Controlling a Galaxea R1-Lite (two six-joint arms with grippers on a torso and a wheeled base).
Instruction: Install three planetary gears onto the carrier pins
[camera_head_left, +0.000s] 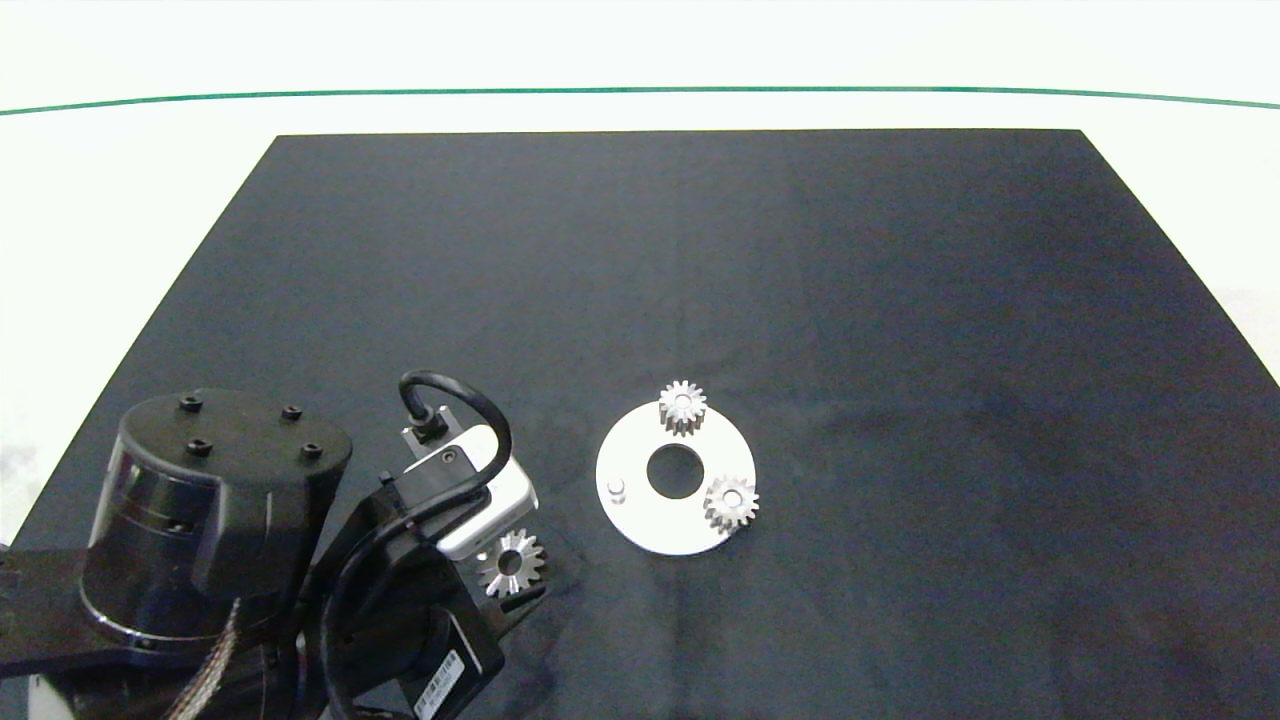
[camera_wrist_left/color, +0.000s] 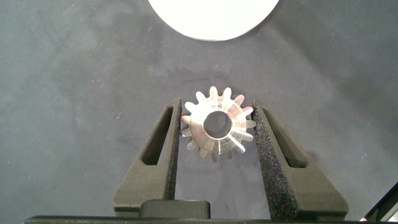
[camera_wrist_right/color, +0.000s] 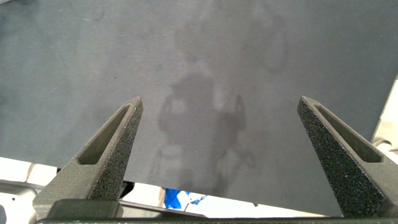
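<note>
The white carrier disc (camera_head_left: 660, 525) lies on the black mat. Two planetary gears sit on its pins, one at the far side (camera_head_left: 682, 407) and one at the near right (camera_head_left: 730, 503). One carrier pin (camera_head_left: 616, 488) stands bare on the disc's left. A third planetary gear (camera_wrist_left/color: 217, 127) lies to the disc's near left (camera_head_left: 511, 565), and my left gripper (camera_wrist_left/color: 216, 106) is shut on it, with the pads against its teeth on both sides. The disc's edge (camera_wrist_left/color: 211, 15) shows just beyond that gear. My right gripper (camera_wrist_right/color: 219, 102) is open over bare mat and out of the head view.
The black mat (camera_head_left: 900, 300) covers most of a white table (camera_head_left: 150, 180). A green line (camera_head_left: 640, 89) runs along the table's far side. My left arm (camera_head_left: 220, 520) fills the near left corner.
</note>
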